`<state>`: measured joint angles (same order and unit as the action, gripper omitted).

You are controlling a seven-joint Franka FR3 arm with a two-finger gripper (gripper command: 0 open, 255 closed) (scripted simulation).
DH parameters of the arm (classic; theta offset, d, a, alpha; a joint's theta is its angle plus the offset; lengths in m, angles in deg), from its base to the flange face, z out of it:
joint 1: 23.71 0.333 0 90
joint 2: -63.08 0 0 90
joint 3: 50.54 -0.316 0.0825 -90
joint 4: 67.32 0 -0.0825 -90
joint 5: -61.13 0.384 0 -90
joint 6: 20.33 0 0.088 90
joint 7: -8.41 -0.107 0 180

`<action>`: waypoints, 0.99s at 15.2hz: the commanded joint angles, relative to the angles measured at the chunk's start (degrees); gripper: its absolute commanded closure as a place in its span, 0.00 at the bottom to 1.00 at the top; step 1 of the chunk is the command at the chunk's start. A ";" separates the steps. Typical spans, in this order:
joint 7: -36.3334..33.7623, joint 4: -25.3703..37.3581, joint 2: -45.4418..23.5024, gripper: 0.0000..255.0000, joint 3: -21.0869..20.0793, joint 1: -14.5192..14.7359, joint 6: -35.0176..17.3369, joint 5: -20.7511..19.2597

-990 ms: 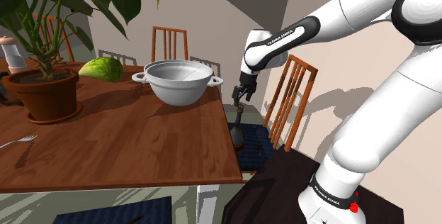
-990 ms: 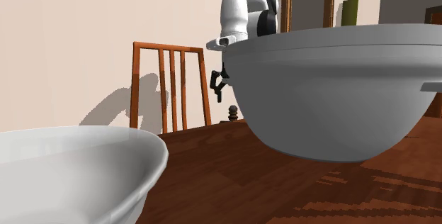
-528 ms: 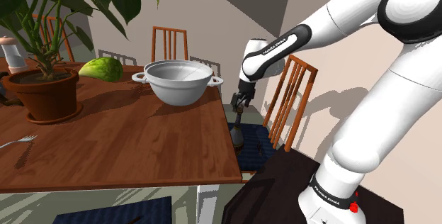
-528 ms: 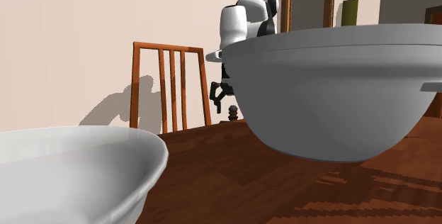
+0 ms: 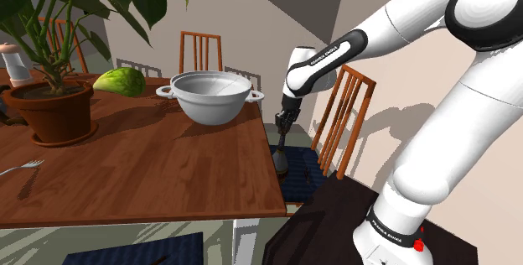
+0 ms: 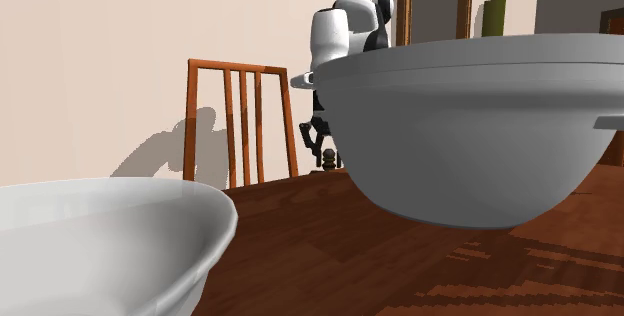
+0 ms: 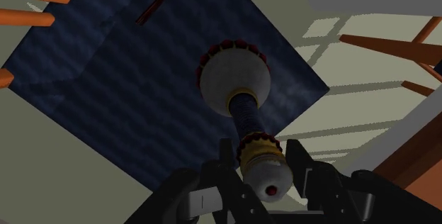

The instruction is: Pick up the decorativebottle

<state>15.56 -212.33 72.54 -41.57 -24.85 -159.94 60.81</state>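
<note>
While open around the top of the decorative bottle (image 7: 235,81), clasping nothing: black gripper (image 7: 262,157) with fingers (image 7: 225,160) parted to either side of the gold-banded cap, a thin gap on each side, no plain contact. Aimed down along the dark blue neck toward the round white body ringed with red beads.

Bottle upright on the dark blue cushion (image 7: 106,95) of a wooden chair (image 5: 339,121), off the wooden surface (image 5: 168,167) and just beside its edge, to the shoulder view's right of the white two-handled bowl (image 5: 209,96). White arm reaching down over the chair from the stand (image 5: 335,230) at that view's lower right.

Farther along the surface, well apart from the bottle: potted plant (image 5: 50,108) in a brown pot, green leafy lump (image 5: 120,80) behind it, fork (image 5: 21,168) near the front edge.

From the second exterior view, bottle cap just above the surface's far edge, close beside the big bowl's wall and directly under the gripper; second white bowl (image 6: 100,234) in the lower left corner.
</note>
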 commanded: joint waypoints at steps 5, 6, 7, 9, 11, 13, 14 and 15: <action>-0.23 0.50 1.10 1.00 -0.09 -0.05 1.72 -0.24; -0.33 0.82 1.65 1.00 -0.12 -0.08 2.59 -0.34; -0.42 1.16 2.19 1.00 -0.16 -0.10 3.45 -0.44; -0.58 1.86 3.22 1.00 -0.24 -0.15 5.18 -0.61; -0.72 2.62 4.18 1.00 -0.32 -0.19 6.89 -0.76; -0.85 3.43 5.09 1.00 -0.41 -0.22 8.60 -0.89; -0.91 3.85 5.51 1.00 -0.45 -0.24 9.44 -0.94; -0.97 4.29 5.93 1.00 -0.49 -0.25 10.29 -0.99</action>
<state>14.55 -208.42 78.00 -42.08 -25.04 -150.45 59.89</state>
